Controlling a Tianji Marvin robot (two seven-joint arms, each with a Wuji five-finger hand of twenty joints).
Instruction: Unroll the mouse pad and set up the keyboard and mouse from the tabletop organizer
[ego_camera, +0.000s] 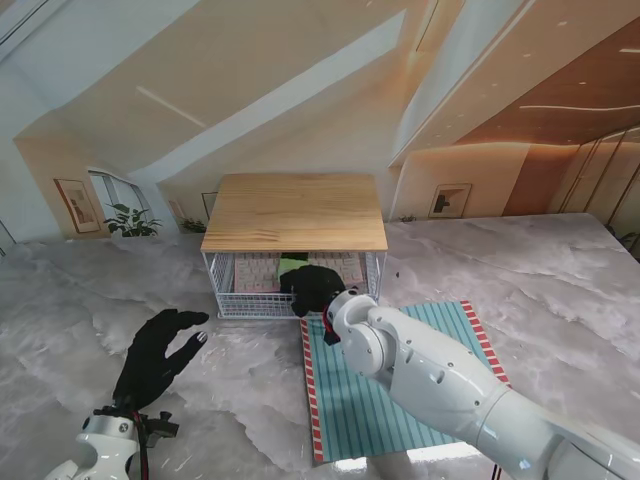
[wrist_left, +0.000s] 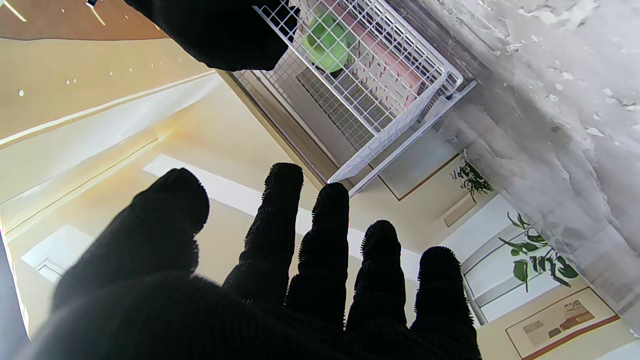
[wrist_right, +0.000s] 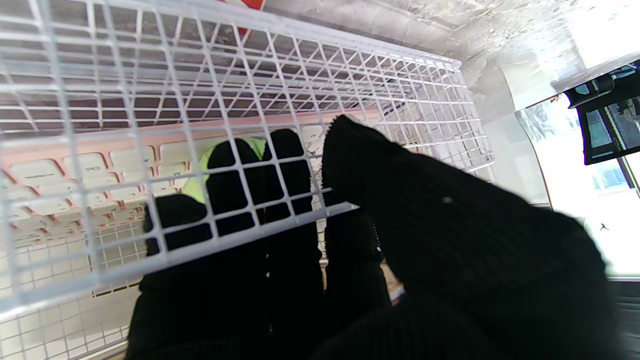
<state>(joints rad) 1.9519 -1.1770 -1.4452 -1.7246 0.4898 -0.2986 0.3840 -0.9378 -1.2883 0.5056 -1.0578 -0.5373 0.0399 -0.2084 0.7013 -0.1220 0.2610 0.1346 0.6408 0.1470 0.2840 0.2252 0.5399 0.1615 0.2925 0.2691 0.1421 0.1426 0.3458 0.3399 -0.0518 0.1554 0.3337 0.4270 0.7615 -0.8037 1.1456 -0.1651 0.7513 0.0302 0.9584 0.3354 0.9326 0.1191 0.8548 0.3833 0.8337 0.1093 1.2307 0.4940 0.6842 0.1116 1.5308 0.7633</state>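
Left hand (ego_camera: 160, 352) hovers at 8 o'clock off the organizer (ego_camera: 296, 212), fingers spread, holding nothing; likely parked clear of the work. Wire basket (ego_camera: 228, 290) under the wooden top holds the pink keyboard (ego_camera: 256, 272) with the green mouse (ego_camera: 292, 264) lying on it. Right hand (ego_camera: 314, 288) reaches into the basket at its 6 o'clock opening, fingers (wrist_right: 235, 180) against the mouse; a closed grip cannot be told. Basket rim (wrist_right: 240, 232) crosses the knuckles, so withdrawal room looks tight. Mouse pad (ego_camera: 400, 385) lies unrolled at 5 o'clock, mostly under the right arm.
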